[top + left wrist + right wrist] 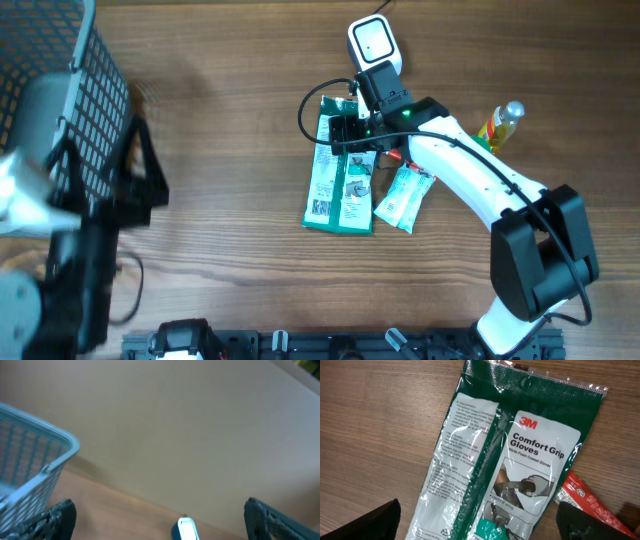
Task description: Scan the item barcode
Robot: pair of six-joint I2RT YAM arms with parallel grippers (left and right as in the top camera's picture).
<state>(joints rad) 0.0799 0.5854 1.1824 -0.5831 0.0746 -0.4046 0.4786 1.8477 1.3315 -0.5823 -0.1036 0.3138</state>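
- The right tool (352,130) is released, its two fingers spread wide and holding nothing; it hangs right above the far end of the pack (340,175)
- The pack of gloves lies flat on the worktop (220,150) near the middle, printed face up
- Its long axis runs from under the tool back towards the robot, a little tilted
- In the right wrist view the fingers stand either side of the pack's width, so a straight drop would probably straddle it
- The scanner (373,42) sits just beyond the tool on the far side, so the pack would likely need lifting and carrying a short way outward
- The right arm is much the nearer; the left tool (160,522) is also released and empty, well apart at the left by the basket (60,100)
- I can make out the barcode on the pack's upper face, at the left of its near end
- Count: one pack, one scanner, one basket, one white packet (405,197) touching the pack's right edge, one red packet (585,500) partly under the arm, one bottle (500,122) off to the right, two arms
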